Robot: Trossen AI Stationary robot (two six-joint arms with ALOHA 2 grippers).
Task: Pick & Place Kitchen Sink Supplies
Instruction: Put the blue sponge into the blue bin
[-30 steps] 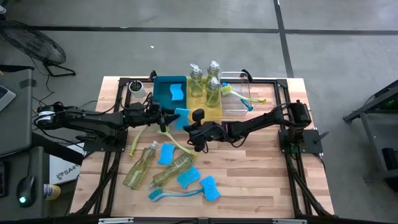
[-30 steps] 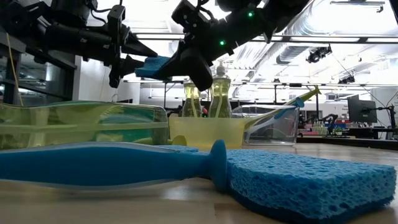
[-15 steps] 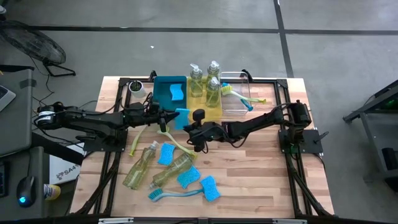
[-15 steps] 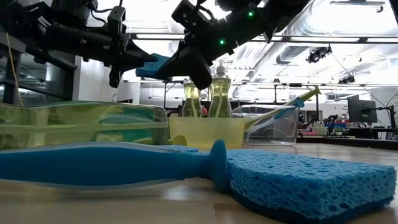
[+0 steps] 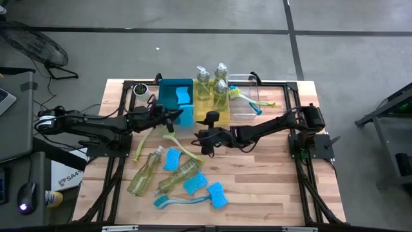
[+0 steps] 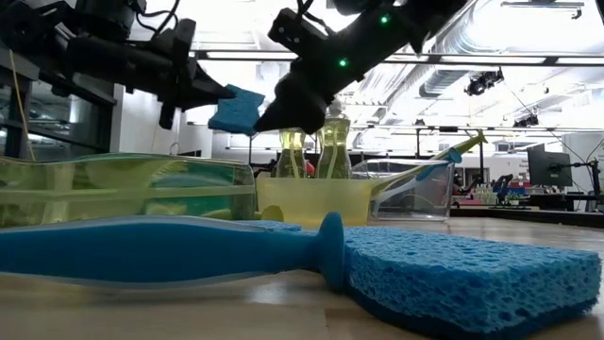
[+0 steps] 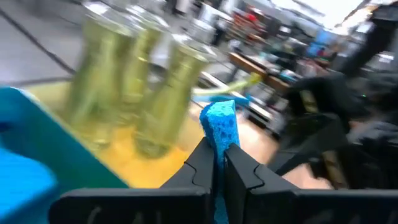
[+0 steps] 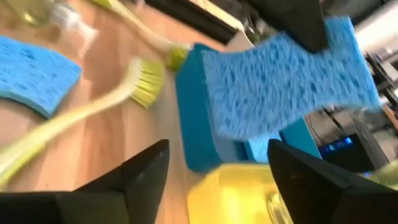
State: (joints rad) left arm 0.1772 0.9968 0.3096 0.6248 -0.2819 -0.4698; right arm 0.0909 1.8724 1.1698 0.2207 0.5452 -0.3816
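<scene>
- While the left pincer stays clamped on a blue sponge above the worktop,
- the right pincer stands apart, holding nothing.

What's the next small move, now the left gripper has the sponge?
Probably carry it over the blue bin and release. The left gripper is shut on the blue sponge, held in the air just beside that bin, which already holds a sponge. The right gripper stands open and clear, so the handover looks finished.
</scene>
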